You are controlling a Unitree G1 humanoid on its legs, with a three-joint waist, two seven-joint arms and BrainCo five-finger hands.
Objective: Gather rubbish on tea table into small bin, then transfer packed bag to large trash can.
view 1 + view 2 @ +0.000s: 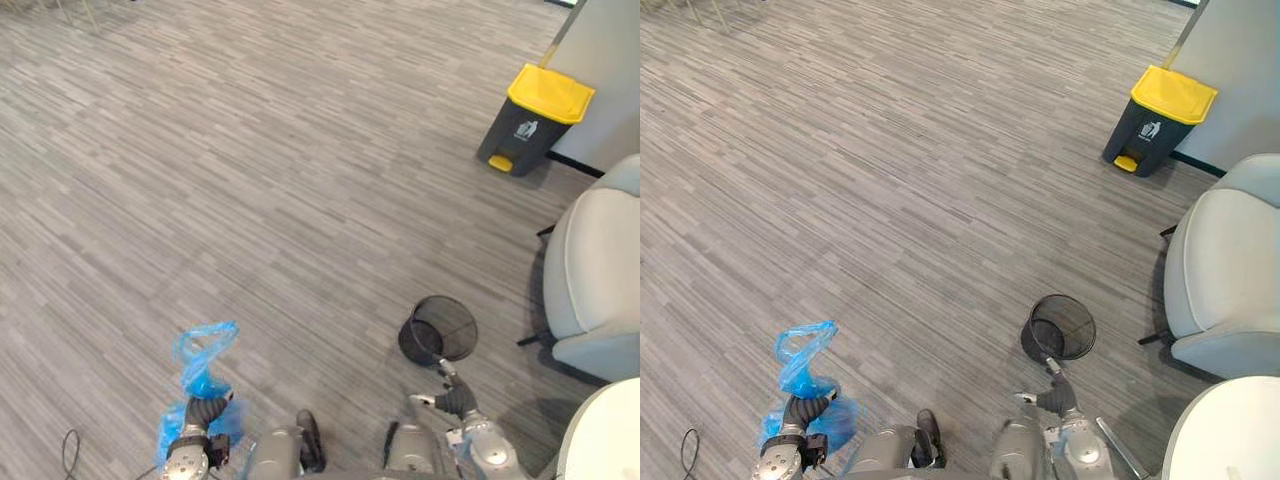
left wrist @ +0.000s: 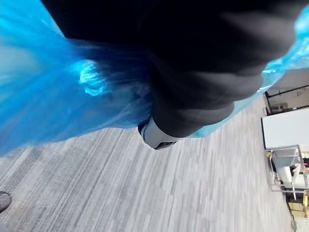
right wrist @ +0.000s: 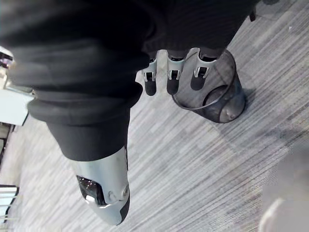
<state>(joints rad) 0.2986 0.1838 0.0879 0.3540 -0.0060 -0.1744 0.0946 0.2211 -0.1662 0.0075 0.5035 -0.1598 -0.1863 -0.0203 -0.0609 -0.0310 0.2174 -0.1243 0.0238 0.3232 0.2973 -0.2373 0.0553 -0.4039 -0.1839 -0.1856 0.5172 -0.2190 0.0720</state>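
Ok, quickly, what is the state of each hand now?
Left hand: shut on the crinkled blue plastic bag.
Right hand: open, holding nothing.

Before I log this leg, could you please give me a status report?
Left hand shut on blue bag. Right hand open beside mesh bin. Yellow-lidded trash can far ahead right; bare floor between.

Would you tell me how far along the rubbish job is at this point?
Done: the blue bag is out of the small bin, which stands bare on the floor. In hand: the left hand grips the bag; the right hand hangs open. Left: carry it to the yellow-lidded trash can, far off, lid shut, and drop it in.
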